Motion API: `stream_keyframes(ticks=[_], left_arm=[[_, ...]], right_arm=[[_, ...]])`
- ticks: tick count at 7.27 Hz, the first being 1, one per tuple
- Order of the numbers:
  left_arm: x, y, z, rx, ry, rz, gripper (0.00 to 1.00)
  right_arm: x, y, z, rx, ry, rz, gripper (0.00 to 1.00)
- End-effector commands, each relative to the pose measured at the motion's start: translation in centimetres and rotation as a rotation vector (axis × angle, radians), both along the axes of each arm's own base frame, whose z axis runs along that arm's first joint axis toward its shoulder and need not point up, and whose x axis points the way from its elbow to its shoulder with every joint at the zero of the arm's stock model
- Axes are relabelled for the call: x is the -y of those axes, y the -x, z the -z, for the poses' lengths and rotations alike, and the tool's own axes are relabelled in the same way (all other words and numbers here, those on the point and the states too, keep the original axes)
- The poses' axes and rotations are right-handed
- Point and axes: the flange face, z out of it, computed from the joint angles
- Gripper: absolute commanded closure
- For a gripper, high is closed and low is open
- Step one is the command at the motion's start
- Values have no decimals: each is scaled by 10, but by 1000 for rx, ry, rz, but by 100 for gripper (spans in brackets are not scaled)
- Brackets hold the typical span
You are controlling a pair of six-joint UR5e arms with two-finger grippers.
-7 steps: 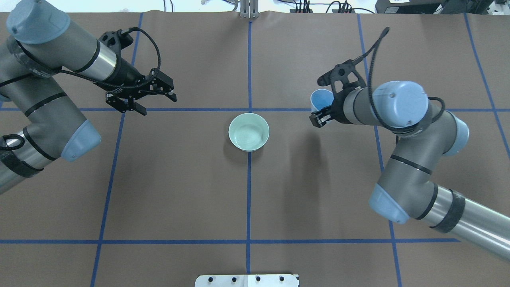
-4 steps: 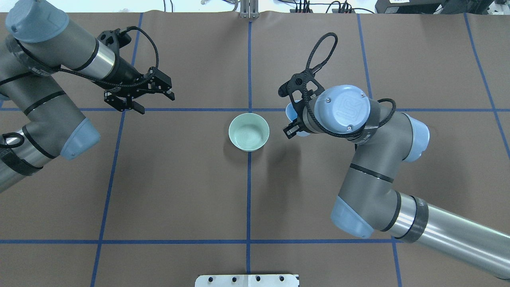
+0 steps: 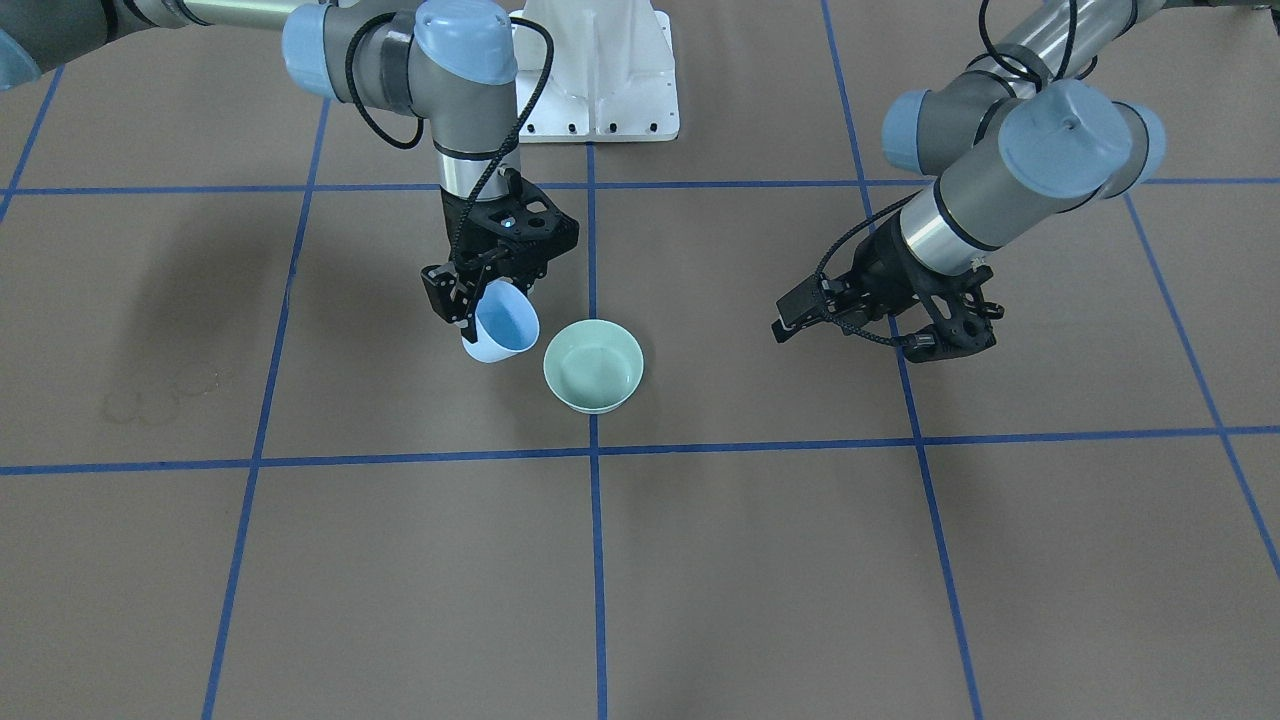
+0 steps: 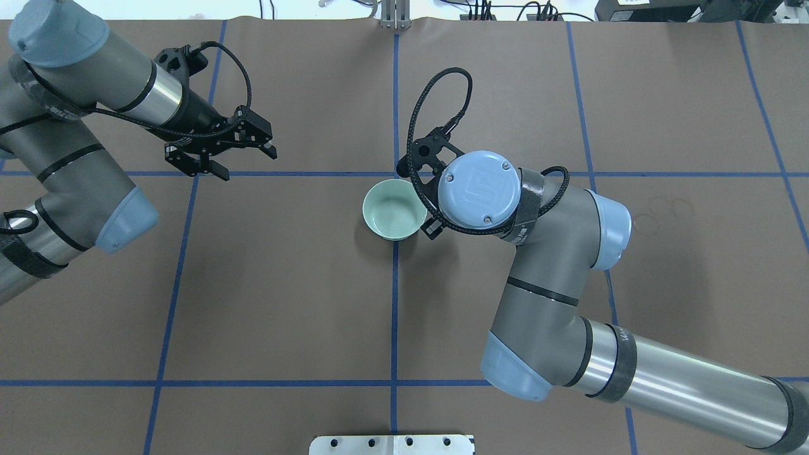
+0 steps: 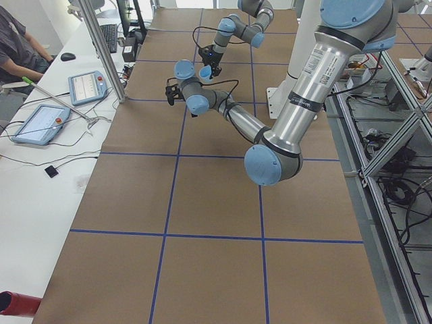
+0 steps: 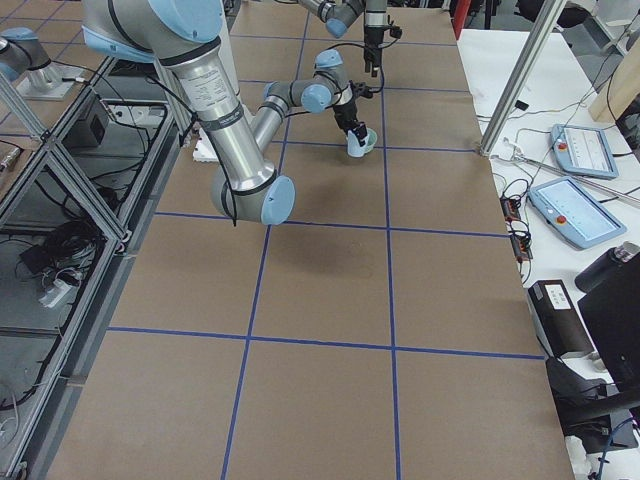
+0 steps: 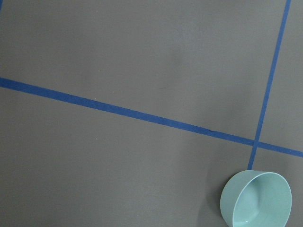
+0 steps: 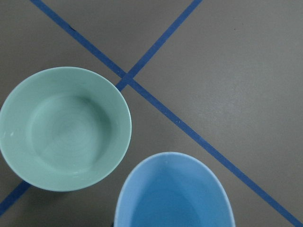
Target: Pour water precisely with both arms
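Observation:
My right gripper (image 3: 487, 300) is shut on a pale-blue cup (image 3: 500, 322) and holds it slightly tilted, well above the table. The cup is close beside a pale-green bowl (image 3: 593, 366). In the right wrist view the cup's rim (image 8: 173, 194) sits near the bowl's rim (image 8: 64, 127), a small gap apart. I cannot make out water in the cup or in the bowl. In the overhead view the right wrist hides the cup, next to the bowl (image 4: 394, 209). My left gripper (image 4: 249, 165) is open and empty, well off to the bowl's side.
The white bolted pedestal (image 3: 597, 70) stands at the robot's side of the table. Blue tape lines cross the brown table cover. Faint dried ring marks (image 3: 160, 395) show on the cover. An operators' bench with tablets (image 5: 40, 121) runs along the far edge.
My right arm has swung toward the table's middle with the cup and now holds it beside the bowl. My left arm has barely moved.

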Motion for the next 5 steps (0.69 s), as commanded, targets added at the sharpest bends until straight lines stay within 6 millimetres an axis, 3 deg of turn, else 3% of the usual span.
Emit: stream_keyframes(ticks=[1,2,5], left_arm=[[-3,3,-7,5,6,0,1],[-3,4,-8,6,7,2,1],[-1,7,-7,5,6,8,1]], right_arm=[[-9,17,23,-88,4,5,100],[-5,32,37,-156,13,1,100],[5,63,38,-239,8,53,100]])
